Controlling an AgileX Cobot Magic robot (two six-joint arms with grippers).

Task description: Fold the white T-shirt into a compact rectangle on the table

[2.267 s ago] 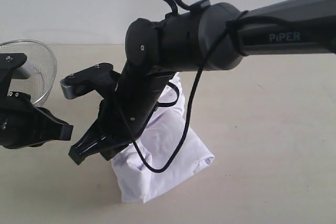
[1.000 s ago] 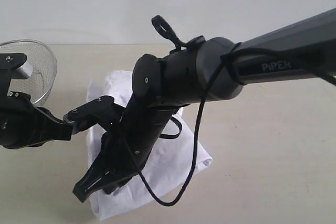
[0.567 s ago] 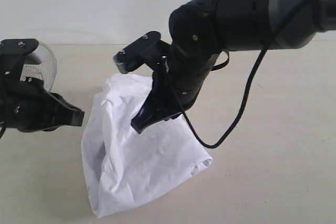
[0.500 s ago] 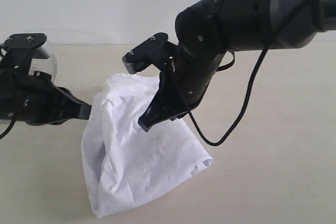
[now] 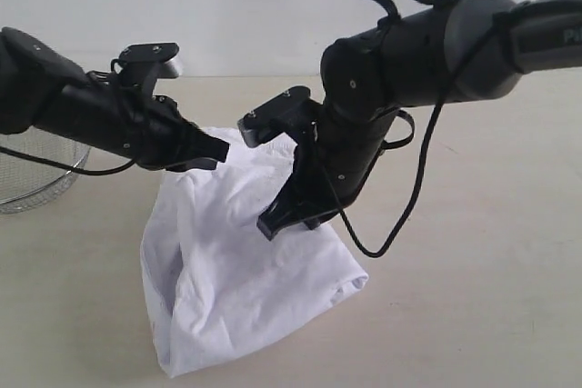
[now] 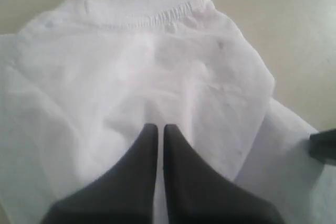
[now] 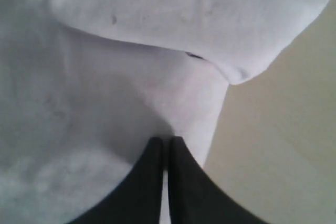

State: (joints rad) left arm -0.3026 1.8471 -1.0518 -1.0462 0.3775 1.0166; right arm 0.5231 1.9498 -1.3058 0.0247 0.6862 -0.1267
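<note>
The white T-shirt (image 5: 236,270) lies bunched in a rough, wrinkled block on the table (image 5: 473,270), with no lettering showing. My left gripper (image 5: 218,146) reaches in from the left and its shut tips sit at the shirt's far upper edge. In the left wrist view the shut left gripper (image 6: 160,126) points at the cloth below the ribbed collar (image 6: 157,17). My right gripper (image 5: 271,224) hangs shut over the shirt's middle. In the right wrist view the right gripper (image 7: 167,139) is over a folded layer near the cloth's edge. No cloth shows pinched in either.
A round wire-mesh basket (image 5: 36,179) stands at the far left, partly behind my left arm. A black cable (image 5: 400,215) loops down from the right arm above the table. Bare tabletop stretches to the right of the shirt.
My left arm has swung in from the left edge to the shirt's upper edge. My right gripper has moved from low on the shirt's left side to above its middle. The shirt looks unchanged over the last half second.
</note>
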